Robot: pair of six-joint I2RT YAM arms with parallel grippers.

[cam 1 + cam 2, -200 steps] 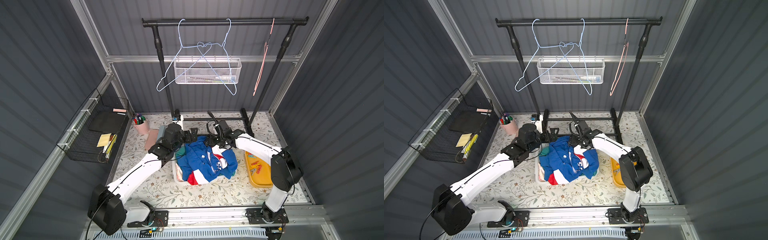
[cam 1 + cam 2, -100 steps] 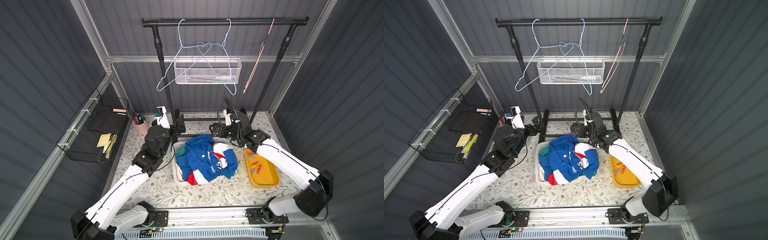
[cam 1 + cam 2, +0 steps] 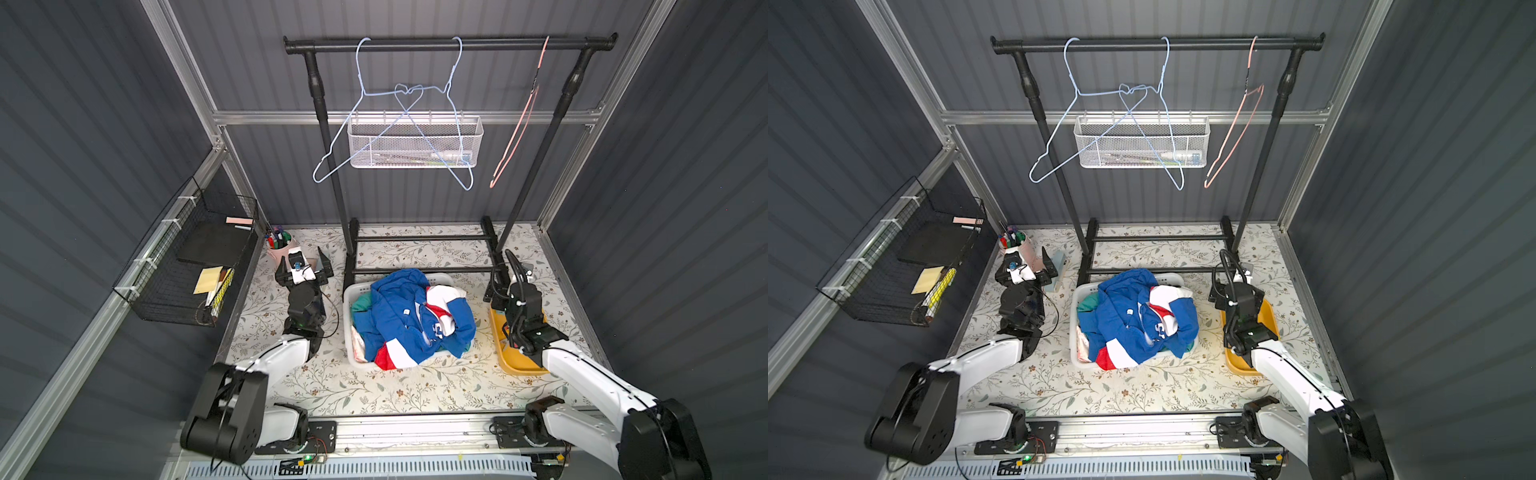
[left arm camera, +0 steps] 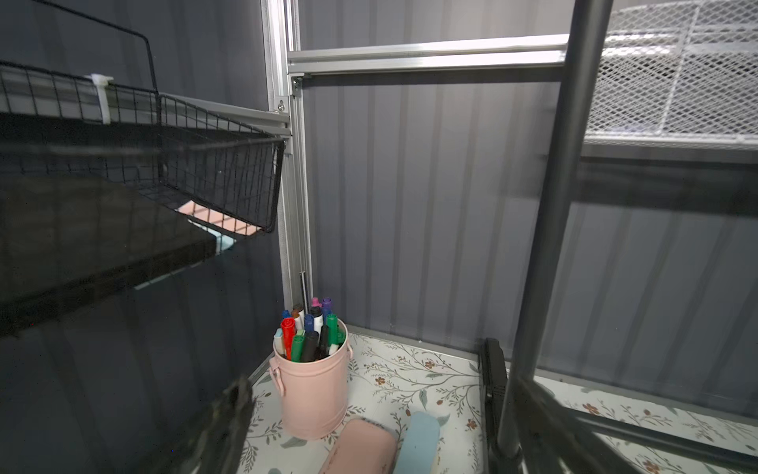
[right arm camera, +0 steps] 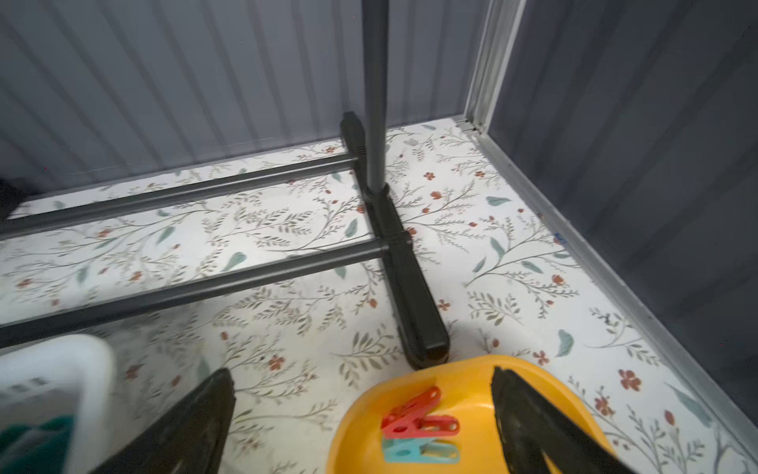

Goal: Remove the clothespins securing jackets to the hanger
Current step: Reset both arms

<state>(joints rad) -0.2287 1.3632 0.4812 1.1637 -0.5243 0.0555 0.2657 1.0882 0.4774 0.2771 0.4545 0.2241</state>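
Nearest, the left arm [image 3: 282,353] and the right arm [image 3: 582,374] reach away from the front rail on either side of a white basket [image 3: 348,299] in the middle of the floral surface [image 3: 374,386]. The jackets lie heaped in it, well apart from both sets of jaws: the red-white-blue jacket [image 3: 399,316] is crumpled on top, mostly blue with a white panel and a red-and-white hem, the teal jacket [image 3: 360,302] peeks out at the far left, and a strip of the cream-and-pink jacket [image 3: 358,343] shows at the near left. Right of the basket sits a yellow tray [image 5: 463,377], largely hidden under the right arm in both top views. The right jaws hang spread wide over its far end, gripping nothing; the right wrist view shows two red clothespins [image 5: 426,424] and a pale teal clothespin [image 5: 414,449] lying together in the tray, between the two dark fingers [image 5: 529,414] and touching neither. Farther left, the left jaws stand wide open and empty, just short of a pink cup [image 4: 313,385] full of markers [image 4: 307,336]. A black wire basket [image 3: 178,266] on the left wall holds a yellow pad [image 3: 210,280]. Farthest, two pale blue hangers [image 3: 409,88] and a pink hanger [image 3: 519,129] hang from the black rack [image 3: 449,43], before a white mesh basket [image 3: 415,141].
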